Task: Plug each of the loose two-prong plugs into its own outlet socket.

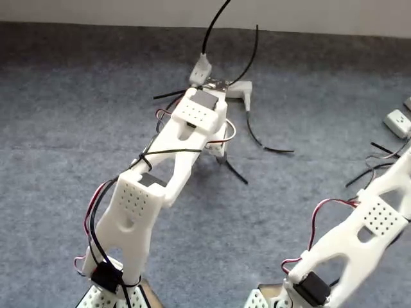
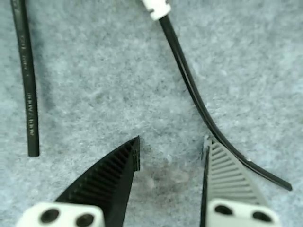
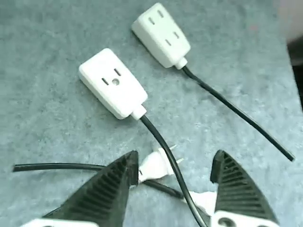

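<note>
Prongs of the small white two-prong plug [image 3: 156, 166] slant away from the white rectangular plastic outlet socket [image 3: 112, 82] beyond, whose black cord [image 3: 163, 143] crosses them. Nearer arm: the right gripper [image 3: 176, 158], jaws apart, straddles the plug; the left gripper [image 2: 171, 141] gapes over grey carpet [image 2: 94, 71].

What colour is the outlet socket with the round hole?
White socket, black cord; clearest in right wrist view.
</note>
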{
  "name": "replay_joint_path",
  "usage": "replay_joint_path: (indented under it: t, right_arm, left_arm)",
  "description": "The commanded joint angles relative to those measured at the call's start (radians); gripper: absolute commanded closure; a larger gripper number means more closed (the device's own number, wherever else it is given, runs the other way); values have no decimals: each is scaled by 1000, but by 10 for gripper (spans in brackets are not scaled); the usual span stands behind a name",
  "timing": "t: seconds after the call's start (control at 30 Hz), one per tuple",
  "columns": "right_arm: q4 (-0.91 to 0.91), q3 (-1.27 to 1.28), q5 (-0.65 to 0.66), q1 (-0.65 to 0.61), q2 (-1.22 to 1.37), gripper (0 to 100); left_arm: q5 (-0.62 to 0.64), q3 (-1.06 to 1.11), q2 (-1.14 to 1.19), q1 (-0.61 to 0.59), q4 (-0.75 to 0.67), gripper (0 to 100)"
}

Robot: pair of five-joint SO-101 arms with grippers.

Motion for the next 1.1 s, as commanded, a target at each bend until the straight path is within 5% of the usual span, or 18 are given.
replay_joint_path:
  t: [0.0, 0.47, 0.6, 0.77, 1.07]
  right_arm:
    - [-163, -85, 71, -48, 76, 746]
    - [-552, -85, 298, -54, 349, 765]
    - [-552, -85, 379, -30, 378, 872]
    - [-533, -85, 393, 10, 387, 886]
    - [-203, -96, 502, 50, 338, 933]
  left_arm:
    - [9, -2, -48, -16, -17, 790]
    - [6, -4, -48, -5, -31, 790]
    - [6, -4, -48, 4, -29, 790]
    - [6, -4, -48, 1, -28, 790]
    - [6, -4, -48, 1, -29, 790]
